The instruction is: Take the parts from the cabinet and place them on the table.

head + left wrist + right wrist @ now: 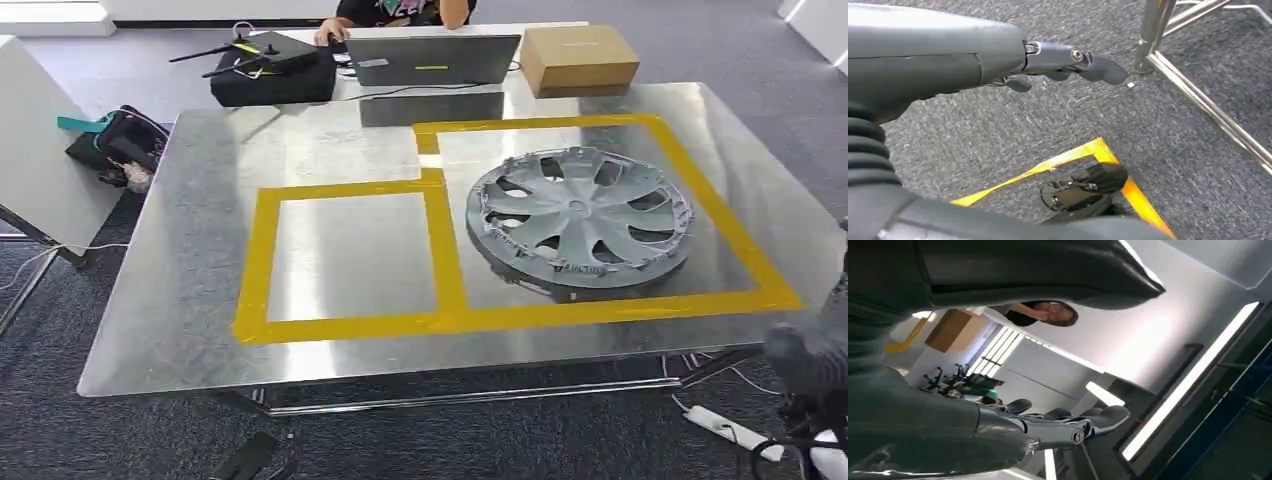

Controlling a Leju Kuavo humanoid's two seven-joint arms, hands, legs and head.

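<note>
Hubcap point(580, 215) flat on table point(190, 290), inside yellow tape point(445, 320).

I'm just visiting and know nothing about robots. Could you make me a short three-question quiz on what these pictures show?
1. True or false: the grey wheel cover lies on the metal table inside the larger yellow-taped box.
2. What lies inside the smaller yellow-taped box? A) a laptop B) nothing C) a cardboard box
3. Fill in: the left hand hangs over grey ____ and holds nothing.

Key: 1 true; 2 B; 3 carpet.
</note>
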